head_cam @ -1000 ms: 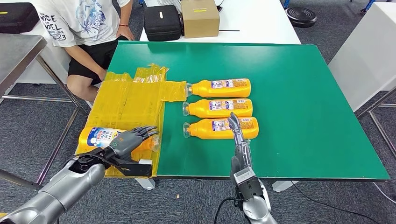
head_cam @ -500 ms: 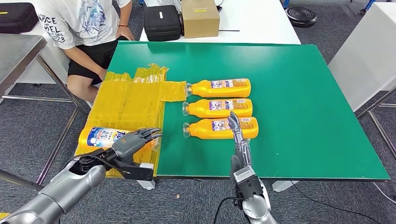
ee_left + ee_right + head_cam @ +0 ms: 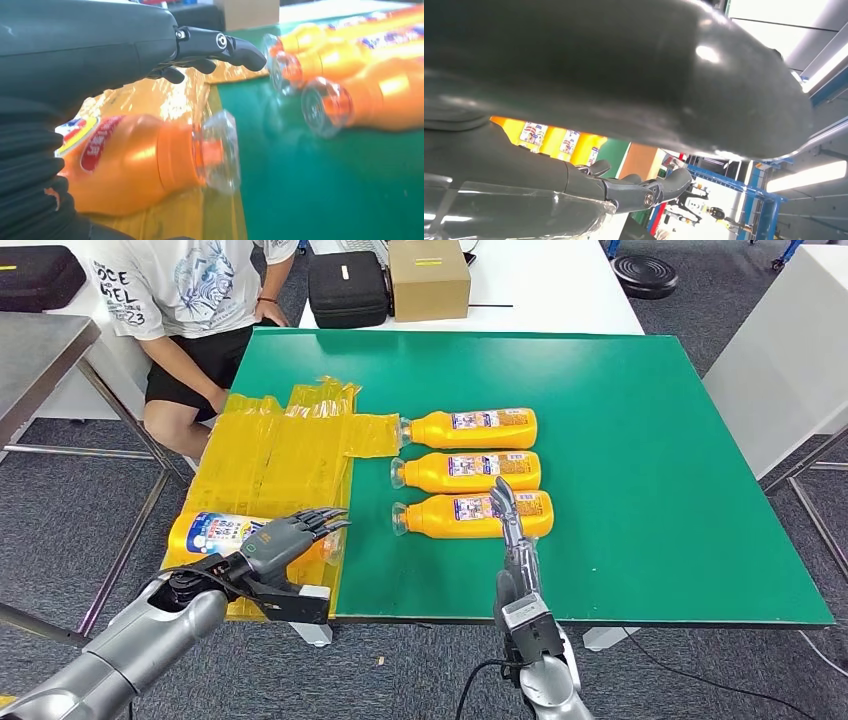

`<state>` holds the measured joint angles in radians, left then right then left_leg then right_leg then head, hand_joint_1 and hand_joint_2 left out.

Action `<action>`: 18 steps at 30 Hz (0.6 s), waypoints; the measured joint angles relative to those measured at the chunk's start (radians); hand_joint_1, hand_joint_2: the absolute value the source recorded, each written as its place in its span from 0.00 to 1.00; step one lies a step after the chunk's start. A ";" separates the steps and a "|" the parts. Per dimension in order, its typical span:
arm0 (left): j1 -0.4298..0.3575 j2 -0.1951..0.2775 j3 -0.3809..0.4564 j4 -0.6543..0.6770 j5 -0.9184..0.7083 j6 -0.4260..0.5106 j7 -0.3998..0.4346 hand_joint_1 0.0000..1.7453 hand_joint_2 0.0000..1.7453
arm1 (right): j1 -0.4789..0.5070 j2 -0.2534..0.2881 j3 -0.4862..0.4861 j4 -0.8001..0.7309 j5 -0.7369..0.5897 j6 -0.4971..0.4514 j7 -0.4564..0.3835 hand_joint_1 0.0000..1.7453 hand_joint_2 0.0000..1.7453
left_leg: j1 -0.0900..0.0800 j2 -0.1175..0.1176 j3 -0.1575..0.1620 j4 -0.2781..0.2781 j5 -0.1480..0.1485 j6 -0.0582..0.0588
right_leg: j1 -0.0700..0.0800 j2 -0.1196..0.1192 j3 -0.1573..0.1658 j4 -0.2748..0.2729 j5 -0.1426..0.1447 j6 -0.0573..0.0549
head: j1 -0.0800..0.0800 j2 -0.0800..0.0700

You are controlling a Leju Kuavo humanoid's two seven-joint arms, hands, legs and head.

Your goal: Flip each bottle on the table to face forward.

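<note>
Left robot hand (image 3: 285, 540) over bottle (image 3: 215, 535), seemingly not gripping

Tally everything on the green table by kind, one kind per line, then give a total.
Orange bottles lying in a row on the bare green: 3
Orange bottle on the yellow sheet under the left robot hand: 1
Yellow plastic sheet: 1
Total: 5 things, 4 of them bottles.
</note>
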<state>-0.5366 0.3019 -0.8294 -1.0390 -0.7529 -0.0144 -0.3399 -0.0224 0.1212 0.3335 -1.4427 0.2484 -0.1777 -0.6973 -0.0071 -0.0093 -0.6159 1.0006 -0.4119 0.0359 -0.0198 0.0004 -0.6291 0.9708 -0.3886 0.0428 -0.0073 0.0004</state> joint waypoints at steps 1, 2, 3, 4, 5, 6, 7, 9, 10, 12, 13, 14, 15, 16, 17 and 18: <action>0.000 -0.001 0.003 -0.003 0.003 0.019 -0.001 0.00 1.00 | 0.000 0.001 -0.001 0.000 0.002 0.001 0.000 0.00 0.00 | 0.000 0.000 0.000 0.000 0.000 0.000 | 0.000 0.000 0.000 0.000 0.000 0.000 | 0.000 0.000; 0.000 -0.003 0.008 -0.007 0.008 0.043 -0.003 0.00 1.00 | 0.000 0.002 -0.003 0.000 0.005 0.002 0.000 0.00 0.00 | 0.000 0.000 0.000 0.000 0.000 0.000 | 0.000 0.000 0.000 0.000 0.000 0.000 | 0.000 0.000; 0.000 -0.005 0.013 -0.014 0.015 0.071 -0.007 0.00 1.00 | 0.000 0.003 -0.004 0.000 0.008 0.004 0.000 0.00 0.00 | 0.000 0.000 0.000 0.000 0.000 0.000 | 0.000 0.000 0.000 0.000 0.000 0.000 | 0.000 0.000; 0.000 -0.010 0.020 -0.022 0.021 0.097 -0.012 0.00 1.00 | 0.000 0.005 -0.006 0.000 0.011 0.005 0.000 0.00 0.00 | 0.000 0.000 0.000 0.000 0.000 0.000 | 0.000 0.000 0.000 0.000 0.000 0.000 | 0.000 0.000; 0.001 -0.015 0.028 -0.033 0.027 0.126 -0.018 0.00 1.00 | 0.000 0.006 -0.008 0.000 0.014 0.007 0.000 0.00 0.00 | 0.000 0.000 0.000 0.000 0.000 0.000 | 0.000 0.000 0.000 0.000 0.000 0.000 | 0.000 0.000; 0.002 -0.022 0.037 -0.047 0.030 0.158 -0.025 0.00 1.00 | 0.000 0.008 -0.010 0.000 0.015 0.008 0.000 0.00 0.00 | 0.000 0.000 0.000 0.000 0.000 0.000 | 0.000 0.000 0.000 0.000 0.000 0.000 | 0.000 0.000; 0.004 -0.030 0.046 -0.062 0.030 0.192 -0.030 0.00 1.00 | 0.000 0.009 -0.011 0.000 0.016 0.009 0.000 0.00 0.00 | 0.000 0.000 0.000 0.000 0.000 0.000 | 0.000 0.000 0.000 0.000 0.000 0.000 | 0.000 0.000; 0.007 -0.047 0.066 -0.092 0.023 0.265 -0.040 0.00 1.00 | -0.001 0.012 -0.015 0.000 0.016 0.009 0.000 0.00 0.00 | 0.000 0.000 -0.001 0.000 0.000 0.000 | 0.000 0.000 0.000 0.000 0.000 0.000 | 0.000 0.000; 0.007 -0.056 0.075 -0.106 0.022 0.298 -0.047 0.00 1.00 | -0.003 0.014 -0.017 0.000 0.016 0.009 0.000 0.00 0.00 | 0.000 0.000 -0.001 0.000 0.000 0.000 | 0.000 0.000 0.000 0.000 0.000 0.000 | 0.000 0.000; 0.009 -0.081 0.098 -0.129 0.052 0.347 -0.072 0.00 1.00 | -0.008 0.020 -0.020 0.000 0.017 0.009 0.000 0.00 0.00 | 0.000 0.000 -0.001 0.000 0.000 0.000 | -0.001 0.000 0.000 0.000 0.000 0.000 | 0.000 0.000; 0.011 -0.097 0.112 -0.136 0.089 0.358 -0.090 0.00 1.00 | -0.010 0.022 -0.022 0.000 0.017 0.007 0.000 0.00 0.00 | -0.001 0.000 -0.001 0.000 0.000 0.000 | -0.001 0.000 0.000 0.000 0.000 0.000 | 0.000 0.000; 0.013 -0.113 0.129 -0.140 0.133 0.362 -0.110 0.00 1.00 | -0.012 0.023 -0.023 0.000 0.017 0.004 0.000 0.00 0.00 | -0.001 0.000 -0.001 0.000 0.000 0.000 | -0.001 0.000 0.000 0.000 0.000 0.000 | 0.000 0.000; 0.016 -0.130 0.147 -0.142 0.176 0.363 -0.130 0.00 1.00 | -0.013 0.024 -0.023 0.000 0.017 -0.002 0.000 0.00 0.00 | -0.001 0.000 -0.001 0.000 0.000 0.000 | 0.000 0.000 0.000 0.000 0.000 0.000 | 0.000 0.000; 0.019 -0.147 0.163 -0.141 0.219 0.364 -0.155 0.00 1.00 | -0.013 0.024 -0.023 0.000 0.018 -0.010 0.000 0.00 0.00 | 0.000 0.000 -0.001 0.000 0.000 0.000 | 0.000 0.000 0.000 0.000 0.000 0.000 | 0.000 0.000; 0.022 -0.165 0.180 -0.137 0.258 0.363 -0.182 0.00 1.00 | -0.012 0.024 -0.024 0.000 0.019 -0.020 0.000 0.00 0.00 | 0.000 0.000 -0.001 0.000 0.000 0.000 | 0.000 0.000 0.000 0.000 0.000 0.000 | 0.000 0.000; 0.026 -0.185 0.196 -0.132 0.297 0.359 -0.210 0.00 1.00 | -0.010 0.023 -0.024 0.000 0.024 -0.030 0.000 0.00 0.00 | 0.000 0.000 -0.001 0.000 0.000 0.000 | 0.000 0.000 0.000 0.000 0.000 0.000 | 0.000 0.000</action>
<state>-0.5110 0.1168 -0.6330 -1.1712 -0.4560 0.3450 -0.5504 -0.0327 0.1446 0.3096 -1.4424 0.2727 -0.2079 -0.6973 -0.0076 -0.0097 -0.6165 1.0008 -0.4120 0.0360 -0.0202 0.0003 -0.6292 0.9705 -0.3885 0.0430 -0.0076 0.0004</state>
